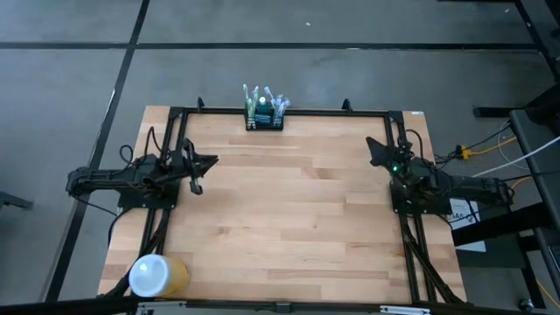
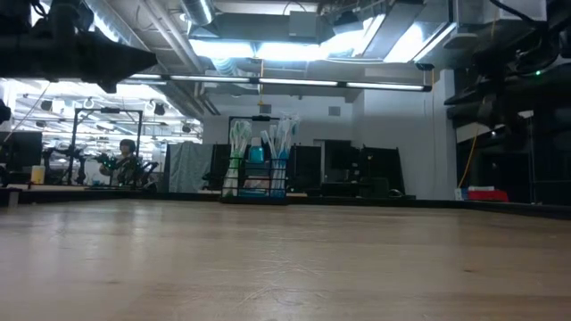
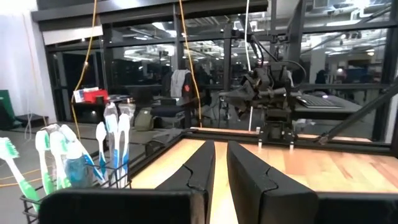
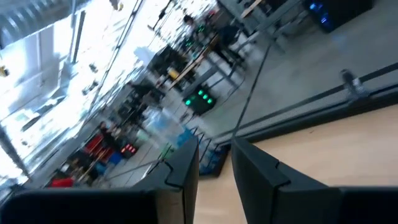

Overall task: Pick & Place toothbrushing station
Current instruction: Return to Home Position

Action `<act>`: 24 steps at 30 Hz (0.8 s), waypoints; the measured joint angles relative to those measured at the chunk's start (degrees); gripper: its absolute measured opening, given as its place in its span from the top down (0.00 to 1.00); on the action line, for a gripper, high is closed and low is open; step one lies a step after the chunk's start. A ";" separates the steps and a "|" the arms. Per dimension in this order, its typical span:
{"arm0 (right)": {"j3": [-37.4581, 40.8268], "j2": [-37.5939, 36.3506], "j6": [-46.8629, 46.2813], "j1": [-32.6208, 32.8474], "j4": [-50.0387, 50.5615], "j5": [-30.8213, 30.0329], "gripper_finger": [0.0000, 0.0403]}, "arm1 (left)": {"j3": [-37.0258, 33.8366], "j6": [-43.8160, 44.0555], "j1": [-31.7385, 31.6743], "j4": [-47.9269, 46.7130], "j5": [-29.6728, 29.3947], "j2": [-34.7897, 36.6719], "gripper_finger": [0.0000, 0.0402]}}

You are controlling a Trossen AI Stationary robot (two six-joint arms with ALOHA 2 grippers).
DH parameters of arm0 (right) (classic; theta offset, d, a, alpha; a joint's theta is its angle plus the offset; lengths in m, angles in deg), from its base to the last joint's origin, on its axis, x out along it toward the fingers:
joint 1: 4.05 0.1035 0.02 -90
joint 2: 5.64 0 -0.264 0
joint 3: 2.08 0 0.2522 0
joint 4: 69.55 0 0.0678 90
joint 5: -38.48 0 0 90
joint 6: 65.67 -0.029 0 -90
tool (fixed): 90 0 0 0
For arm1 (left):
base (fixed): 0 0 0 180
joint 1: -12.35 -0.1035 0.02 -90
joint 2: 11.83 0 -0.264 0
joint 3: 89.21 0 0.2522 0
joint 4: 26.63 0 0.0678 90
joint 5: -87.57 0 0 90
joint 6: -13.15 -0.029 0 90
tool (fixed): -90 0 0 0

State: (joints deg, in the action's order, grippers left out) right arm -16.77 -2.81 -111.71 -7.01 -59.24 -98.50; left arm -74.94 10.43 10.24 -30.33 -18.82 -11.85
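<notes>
1. The small black slotted holder rack [image 1: 264,121] (full of toothbrushes [image 1: 262,98]) is set midway along the light wooden table's [image 1: 289,227] far edge.
2. The left gripper [image 1: 203,164] is held over the table's left side, fingers a little apart, nothing held.
3. The right gripper [image 1: 378,150] is held over its right side, fingers apart, nothing held.

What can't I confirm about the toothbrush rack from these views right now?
1. High view: the rack is too small; toothbrushes hide its slots.
2. Low view: far off; toothbrushes overlap, so no count.
3. Left wrist view: its base is hidden behind the left gripper's body.
4. Right wrist view: blurred, partly behind the right gripper's finger.
</notes>
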 joint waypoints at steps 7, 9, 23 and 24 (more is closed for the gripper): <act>0.00 0.32 0.01 -1.98 0.07 -0.37 0.76 | 0.00 0.00 -0.29 -1.33 -0.41 -0.10 0.90; 0.00 1.27 0.02 -2.24 -0.01 -0.47 0.76 | 0.00 0.00 -0.29 -4.63 -0.42 -0.34 0.90; -0.02 4.13 4.18 -2.24 -0.04 -1.50 0.76 | 0.00 0.00 2.14 -5.65 1.75 -2.11 0.90; -0.02 4.26 5.71 -2.26 0.10 -2.21 0.76 | 0.00 0.00 2.14 -5.63 1.75 -2.12 0.90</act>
State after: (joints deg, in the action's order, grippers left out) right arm -16.80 1.45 -106.01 -9.27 -59.14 -100.71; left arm -74.94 10.43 12.38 -35.96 -17.06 -13.96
